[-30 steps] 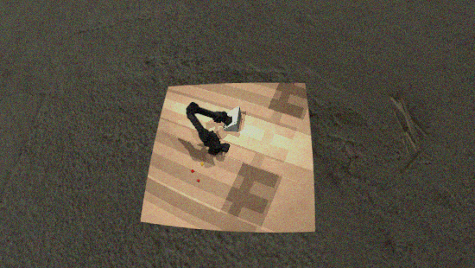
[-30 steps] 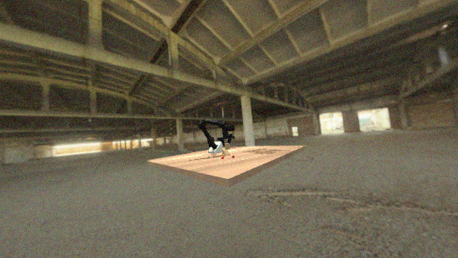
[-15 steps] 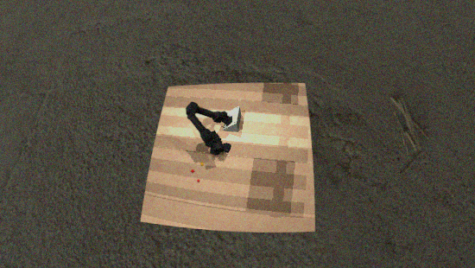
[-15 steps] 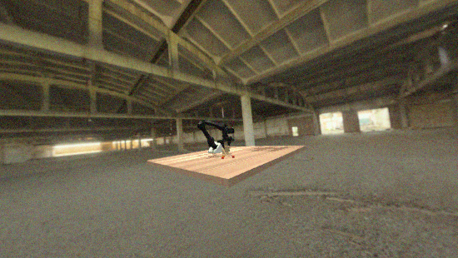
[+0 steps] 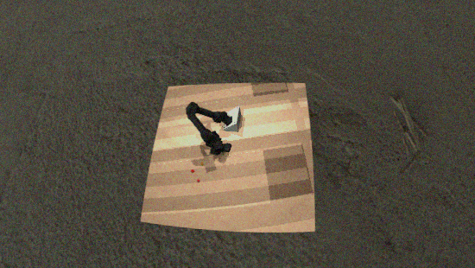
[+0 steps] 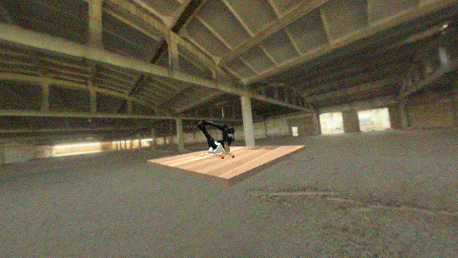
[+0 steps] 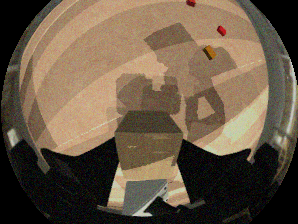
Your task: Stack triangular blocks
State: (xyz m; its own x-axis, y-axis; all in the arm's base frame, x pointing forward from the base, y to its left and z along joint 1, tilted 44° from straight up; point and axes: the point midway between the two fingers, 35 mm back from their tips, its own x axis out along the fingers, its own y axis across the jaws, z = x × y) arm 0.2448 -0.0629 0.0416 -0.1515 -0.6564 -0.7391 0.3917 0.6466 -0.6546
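Note:
A tan wood-coloured block (image 7: 149,145) (image 6: 226,149) fills the space between the fingers of my gripper (image 7: 147,137) (image 5: 220,151) (image 6: 228,145), which is shut on it. In the wrist view its far face is dark and its near face is partly shaded, with a sunlit lower strip. Its sloped face cannot be made out. No second triangular block shows separately; it may be hidden beneath the held block or the gripper. In the top view the arm covers this spot. I cannot tell how high the held block is above the table (image 5: 242,216) (image 6: 208,168).
A small orange piece (image 7: 210,52) (image 5: 202,163) and two small red pieces, one red piece (image 7: 221,30) nearer it and another red piece (image 7: 191,2) farther off, lie beyond the gripper. The grey-white wedge-shaped mount (image 5: 233,123) (image 7: 142,195) stands at the arm's base. Shadows cross the striped wood.

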